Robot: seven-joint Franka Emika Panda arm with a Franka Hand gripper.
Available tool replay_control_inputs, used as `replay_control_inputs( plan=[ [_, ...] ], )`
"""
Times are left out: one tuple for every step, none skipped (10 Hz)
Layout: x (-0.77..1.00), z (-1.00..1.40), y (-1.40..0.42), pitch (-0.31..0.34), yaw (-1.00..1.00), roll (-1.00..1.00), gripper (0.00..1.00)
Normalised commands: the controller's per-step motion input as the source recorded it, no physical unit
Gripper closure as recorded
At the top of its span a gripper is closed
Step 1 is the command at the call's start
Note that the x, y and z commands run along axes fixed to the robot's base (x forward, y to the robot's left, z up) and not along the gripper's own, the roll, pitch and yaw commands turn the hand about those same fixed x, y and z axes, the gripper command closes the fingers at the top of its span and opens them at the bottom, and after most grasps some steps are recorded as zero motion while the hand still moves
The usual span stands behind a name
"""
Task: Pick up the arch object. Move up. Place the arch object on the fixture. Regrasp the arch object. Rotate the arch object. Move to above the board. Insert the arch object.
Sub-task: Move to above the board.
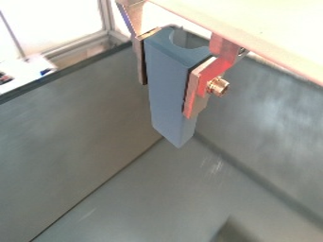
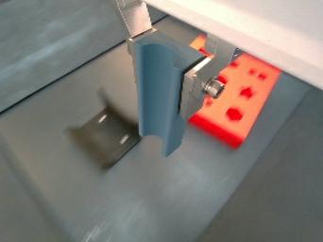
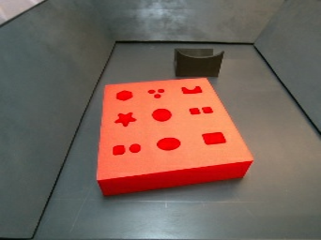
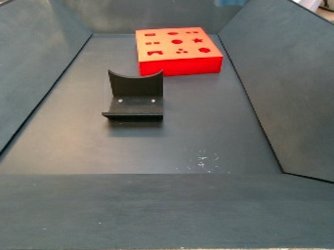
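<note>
In both wrist views my gripper (image 1: 168, 71) (image 2: 165, 68) is shut on the arch object (image 1: 171, 99) (image 2: 158, 95). This slate-blue oblong block hangs lengthwise down from the fingers (image 1: 195, 90), its curved notch up between them, held above the grey floor. In a wrist view the dark fixture (image 2: 108, 137) lies on the floor below one side of the block, and the red board (image 2: 237, 106) lies on the other side. Both side views show the board (image 3: 145, 131) (image 4: 183, 65) and the fixture (image 3: 198, 61) (image 4: 133, 96), with no arm or gripper in them.
Sloping grey walls (image 3: 56, 75) (image 4: 268, 78) enclose the grey floor (image 4: 170, 146) on all sides. A white frame (image 1: 63, 47) runs outside the wall in a wrist view.
</note>
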Motion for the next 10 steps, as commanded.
replay_control_inputs(
  plan=[
    [0.22,0.14,-1.0,0.059,-0.06,-0.15,1.0],
    [0.22,0.14,-1.0,0.065,-0.03,-0.1,1.0],
    [0.23,0.14,-1.0,0.075,-0.01,-0.06,1.0],
    [0.23,0.14,-1.0,0.083,0.0,-0.03,1.0],
    [0.25,0.14,-1.0,0.099,0.0,-0.02,1.0],
    [0.25,0.15,-1.0,0.106,0.01,-0.01,1.0],
    [0.27,0.15,-1.0,0.121,0.01,-0.01,1.0],
    [0.29,0.15,-1.0,0.121,0.01,0.0,1.0],
    [0.3,0.15,-1.0,0.133,0.01,0.02,1.0],
    [0.33,0.16,-1.0,0.137,0.01,0.03,1.0]
  ],
)
